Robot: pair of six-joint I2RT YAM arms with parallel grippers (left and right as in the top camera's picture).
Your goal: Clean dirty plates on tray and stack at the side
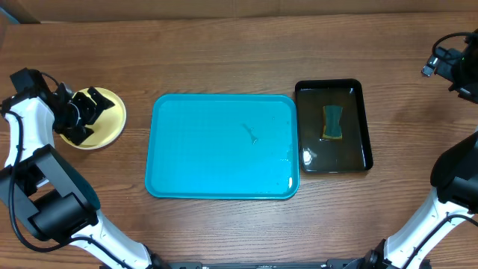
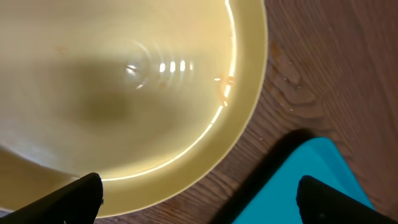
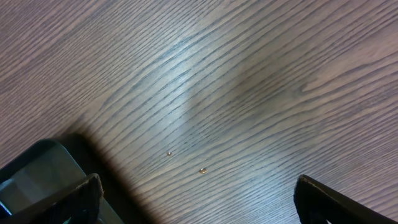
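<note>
Left of the tray, the left gripper is hovering close over the yellow plate, jaws released like the right gripper's, risking a sideways knock.

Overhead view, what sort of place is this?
Likely a robotics lab bench set for dishwashing: robot arms at a wooden table, a turquoise tray, a sponge in a black tray.

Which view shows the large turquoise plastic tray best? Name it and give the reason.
Overhead. The large flat turquoise rectangular plastic tray lies whole there, all four rounded corners and its low rim in sight, nothing covering it. The left wrist view catches only one corner. The right wrist view shows none of it.
</note>
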